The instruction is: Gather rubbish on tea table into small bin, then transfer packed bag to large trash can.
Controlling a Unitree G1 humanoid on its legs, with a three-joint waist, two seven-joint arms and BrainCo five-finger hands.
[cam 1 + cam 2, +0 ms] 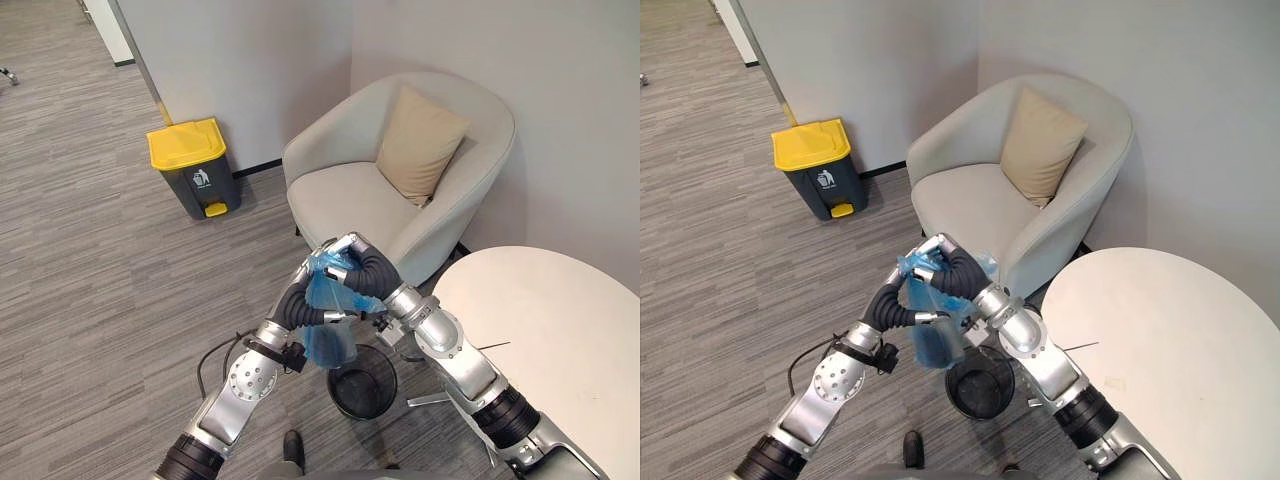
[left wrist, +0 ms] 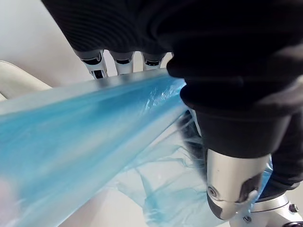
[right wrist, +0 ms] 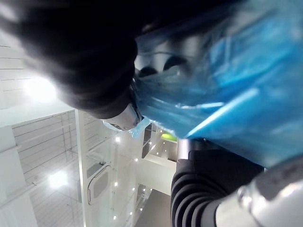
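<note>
blue bag (image 1: 325,292): held in the air by the right hand, directly above the small black mesh bin (image 1: 345,395); the lower end hangs just over the bin's rim, and contact cannot be judged. the bag hangs loosely from the right hand.
left hand (image 1: 310,308): fingers (image 2: 124,64) spread, open against the film.
right hand (image 1: 365,265): closed on the bag's top edge, higher than the left hand.
bin stands on the carpet floor (image 1: 100,280) just beside the round white table (image 1: 540,320).
large trash can (image 1: 192,165): grey body, yellow lid closed, by the wall, well apart from the hands.
beige armchair (image 1: 340,195) with tan cushion (image 1: 420,140) behind the bag.
</note>
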